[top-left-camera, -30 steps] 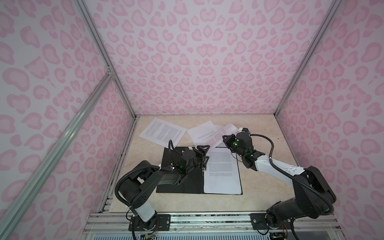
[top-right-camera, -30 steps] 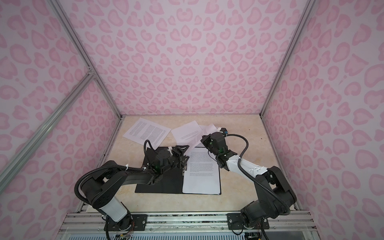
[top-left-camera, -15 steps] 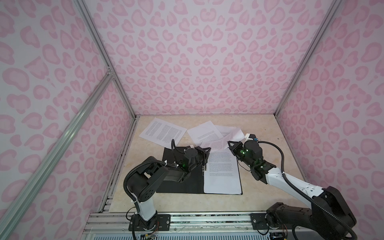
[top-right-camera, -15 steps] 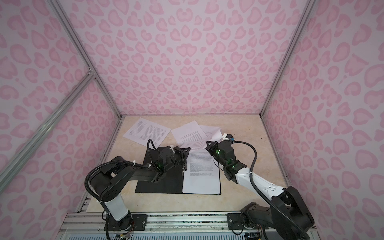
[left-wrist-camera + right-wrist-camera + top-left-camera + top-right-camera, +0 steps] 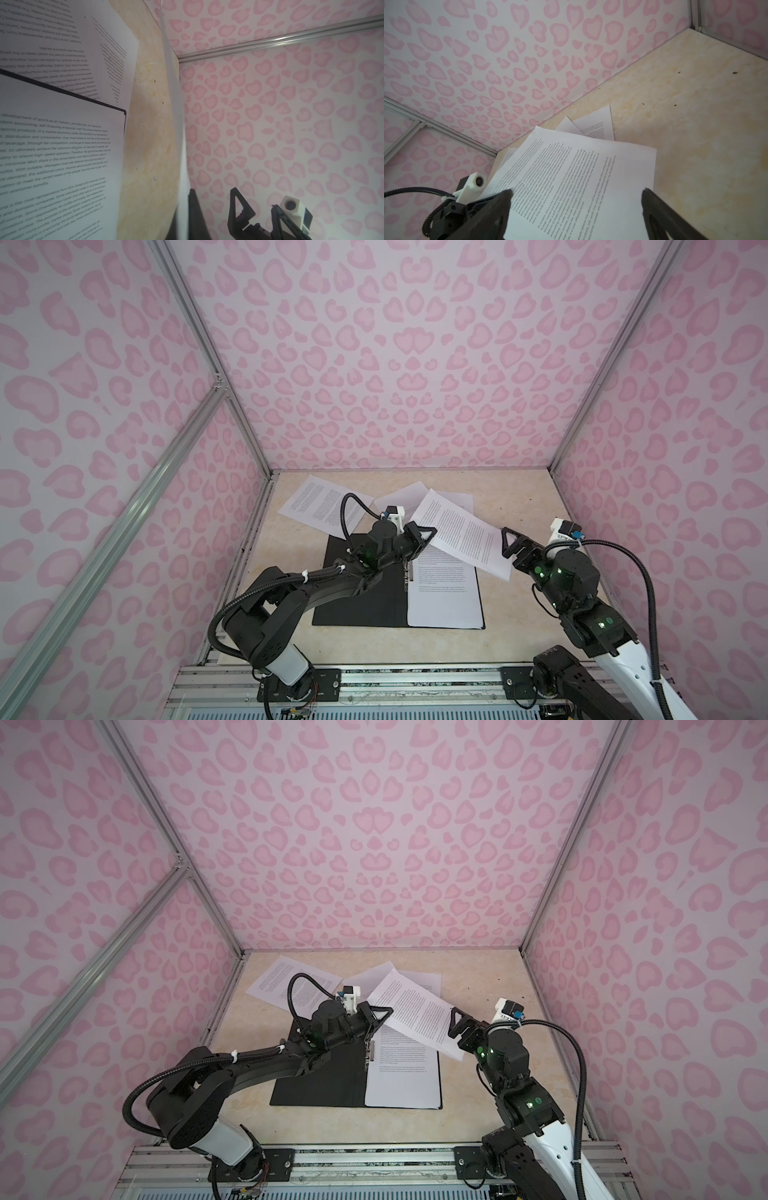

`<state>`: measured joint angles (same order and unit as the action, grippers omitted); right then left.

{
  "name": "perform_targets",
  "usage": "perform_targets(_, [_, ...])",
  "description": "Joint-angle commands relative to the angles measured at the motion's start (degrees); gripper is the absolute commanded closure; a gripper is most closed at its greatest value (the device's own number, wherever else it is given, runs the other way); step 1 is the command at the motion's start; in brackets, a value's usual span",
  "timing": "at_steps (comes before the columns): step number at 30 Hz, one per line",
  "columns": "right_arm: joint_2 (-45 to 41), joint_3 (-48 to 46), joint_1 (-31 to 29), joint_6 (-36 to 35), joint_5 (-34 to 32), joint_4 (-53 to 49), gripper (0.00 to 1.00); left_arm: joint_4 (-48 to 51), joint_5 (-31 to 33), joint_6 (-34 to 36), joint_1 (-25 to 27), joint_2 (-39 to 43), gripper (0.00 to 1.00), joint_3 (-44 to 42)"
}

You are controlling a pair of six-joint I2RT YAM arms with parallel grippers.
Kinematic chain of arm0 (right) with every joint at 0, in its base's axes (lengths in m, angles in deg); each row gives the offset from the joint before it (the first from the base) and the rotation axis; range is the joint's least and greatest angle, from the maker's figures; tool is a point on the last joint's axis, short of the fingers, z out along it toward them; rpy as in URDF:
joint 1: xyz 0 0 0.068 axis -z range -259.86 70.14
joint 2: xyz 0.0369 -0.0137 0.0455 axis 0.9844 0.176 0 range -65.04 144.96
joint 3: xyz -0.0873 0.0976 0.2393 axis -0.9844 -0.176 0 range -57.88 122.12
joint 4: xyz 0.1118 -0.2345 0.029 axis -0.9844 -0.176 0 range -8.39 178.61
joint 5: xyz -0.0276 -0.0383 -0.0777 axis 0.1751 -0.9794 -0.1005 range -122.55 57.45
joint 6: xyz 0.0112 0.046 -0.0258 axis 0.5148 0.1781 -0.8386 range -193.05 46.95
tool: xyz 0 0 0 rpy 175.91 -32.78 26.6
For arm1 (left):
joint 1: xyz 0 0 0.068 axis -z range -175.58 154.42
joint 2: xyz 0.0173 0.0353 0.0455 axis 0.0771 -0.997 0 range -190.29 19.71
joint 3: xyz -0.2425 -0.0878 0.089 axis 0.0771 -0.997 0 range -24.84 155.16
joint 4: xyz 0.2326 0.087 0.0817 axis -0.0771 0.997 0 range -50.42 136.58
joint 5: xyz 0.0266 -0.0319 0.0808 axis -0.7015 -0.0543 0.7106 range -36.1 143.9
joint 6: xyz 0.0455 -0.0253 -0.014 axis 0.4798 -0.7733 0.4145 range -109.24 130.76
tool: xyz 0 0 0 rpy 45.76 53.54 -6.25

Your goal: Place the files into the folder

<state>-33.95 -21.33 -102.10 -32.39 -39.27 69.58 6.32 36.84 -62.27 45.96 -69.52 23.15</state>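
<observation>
White sheet (image 5: 461,537), clamped in the left end effector (image 5: 430,532), runs lengthwise to the parted right end effector (image 5: 503,545), above the folder (image 5: 361,597).

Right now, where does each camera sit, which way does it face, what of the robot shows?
Both top views: high at the front, looking down on the folder, raised sheet, left gripper, right gripper.
Left wrist: beside the sheet's edge, facing the open right gripper; own finger shows.
Right wrist: above the sheet, looking between its own fingers.
Shared: both wrist views show that sheet.
</observation>
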Motion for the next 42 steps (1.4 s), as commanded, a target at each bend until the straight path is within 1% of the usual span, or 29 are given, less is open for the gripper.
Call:
perform_targets(1, [-2.3,-1.2,0.2,-4.8,2.3,-6.0,0.03,19.1,-6.1,14.3,-1.9,4.5,0.97,2.9])
perform_targets(4, [-2.0,-1.7,0.3,-5.7,4.0,-5.6,0.03,32.1,-8.9,21.0,-5.4,8.5,0.97,3.2])
perform_targets(5, [-1.6,-2.0,0.3,-5.7,4.6,-4.9,0.03,34.3,-10.1,22.5,-7.1,9.6,0.97,2.5])
perform_targets(7, [-0.2,-2.7,0.2,-5.9,6.9,-2.6,0.03,36.0,-13.9,24.8,-12.0,11.2,0.97,-0.6])
perform_targets(10, [5.0,-3.2,0.2,-6.8,11.2,2.5,0.03,36.6,-20.4,28.5,-19.1,9.4,0.97,-4.1])
perform_targets(12, [9.4,-2.6,0.2,-7.8,14.0,5.4,0.03,40.0,-19.1,33.7,-20.8,7.4,0.97,-3.7])
perform_targets(14, [14.7,-1.6,0.2,-9.3,17.5,8.9,0.03,45.0,-14.3,39.9,-21.1,4.4,0.97,-1.4])
perform_targets(17, [22.1,1.0,0.1,-10.9,21.4,12.0,0.03,47.2,-7.9,44.0,-21.1,0.8,0.97,0.8])
perform_targets(19, [27.5,3.2,-0.2,-12.4,23.8,13.9,0.03,47.4,-5.3,45.9,-21.0,-1.3,0.97,2.2])
perform_targets(22, [35.0,7.6,-1.2,-14.1,21.9,11.7,0.03,47.8,0.1,48.0,-20.8,-3.0,0.97,3.6])
perform_targets(24, [39.7,9.2,-1.6,-14.4,23.1,12.7,0.02,47.9,2.3,48.8,-20.7,-3.8,0.97,4.3])
perform_targets(27, [47.0,11.9,-2.9,-16.7,25.1,14.3,0.02,46.7,4.4,49.4,-20.5,-4.5,0.97,4.4])
perform_targets(30, [54.3,16.0,-4.1,-19.3,28.0,14.0,0.03,44.3,4.7,49.3,-20.5,-4.3,0.97,3.3])
perform_targets(33, [60.0,19.9,-4.1,-20.4,31.4,13.2,0.10,42.5,5.2,49.1,-20.4,-4.1,0.97,2.4])
perform_targets(35, [61.9,21.9,-4.7,-20.7,33.0,12.8,0.11,40.8,4.8,48.9,-20.3,-4.0,0.97,1.6])
perform_targets(39, [66.9,28.2,-5.6,-23.5,30.7,6.5,0.09,40.5,4.4,48.5,-19.6,-4.7,0.97,1.7])
perform_targets(42, [71.7,32.8,-5.5,-24.8,34.2,3.4,0.08,41.1,6.4,48.9,-18.4,-4.2,0.97,1.9])
